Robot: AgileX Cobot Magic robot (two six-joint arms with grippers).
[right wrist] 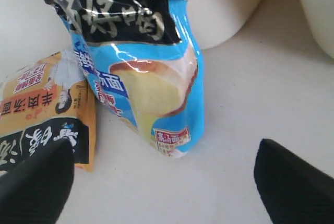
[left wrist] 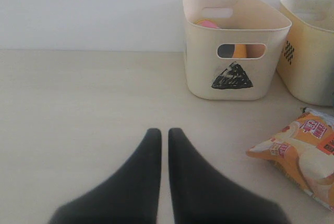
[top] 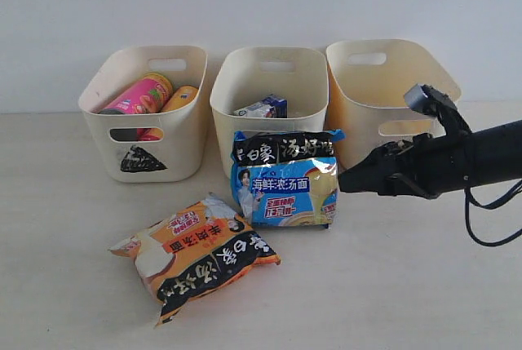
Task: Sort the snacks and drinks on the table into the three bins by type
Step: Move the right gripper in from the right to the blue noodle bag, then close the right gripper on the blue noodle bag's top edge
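Pale surface (top: 391, 285) with three cream bins in a row along the wall: triangle-marked bin (top: 183, 134) at left, middle bin (top: 222, 121), right bin (top: 359, 113). The right gripper (top: 347, 180) reaches in from the right, its tip close beside the blue-and-black noodle packet (top: 285, 183); its fingers (right wrist: 292, 182) are spread wide, grasping nothing. The left gripper (left wrist: 164, 132) hangs over bare surface, fingers pressed nearly together, grasping nothing. The blue-and-black packet stands leaning against the middle bin's front. The orange-and-black noodle packet (top: 200, 256) lies flat, nearer the viewer, apart from the bins. The pink chip tube (top: 139, 97) and yellow chip tube (top: 181, 97) lie slanted in the triangle-marked bin. The white-and-blue carton (top: 254, 110) and dark carton (top: 276, 104) sit in the middle bin.
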